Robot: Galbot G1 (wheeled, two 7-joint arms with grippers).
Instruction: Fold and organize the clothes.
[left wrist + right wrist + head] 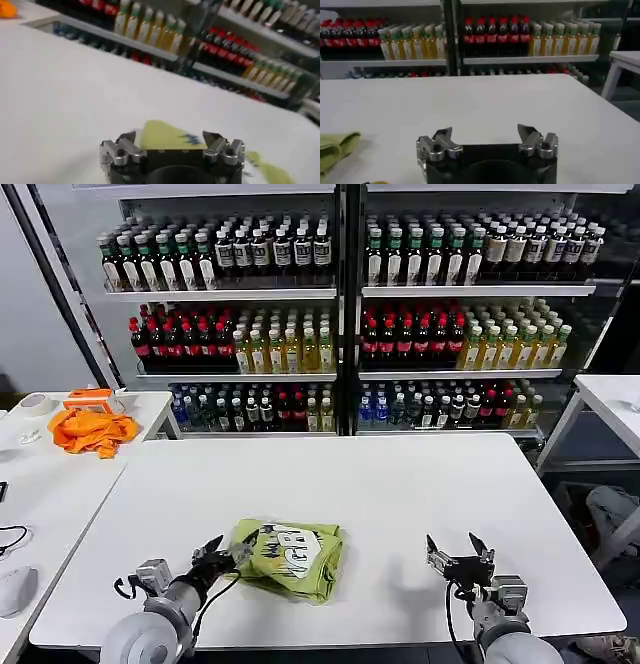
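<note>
T-shirt [288, 557] lies bunched on the worktop [400, 494], printed despite expectation, long axis across. Left pincer [222, 552], prongs apart, sits just beside its left edge; right pincer [458, 555], also apart, waits farther off.

The T-shirt [290, 556] lies bunched on the desk [400, 504], its folds hiding part of the dark print. In the left wrist view the left hand [171, 144] covers the shirt's near part, and the bottles [150, 27] behind are blurred. In the right wrist view the picture's edge cuts the shirt [335, 147] off.
</note>
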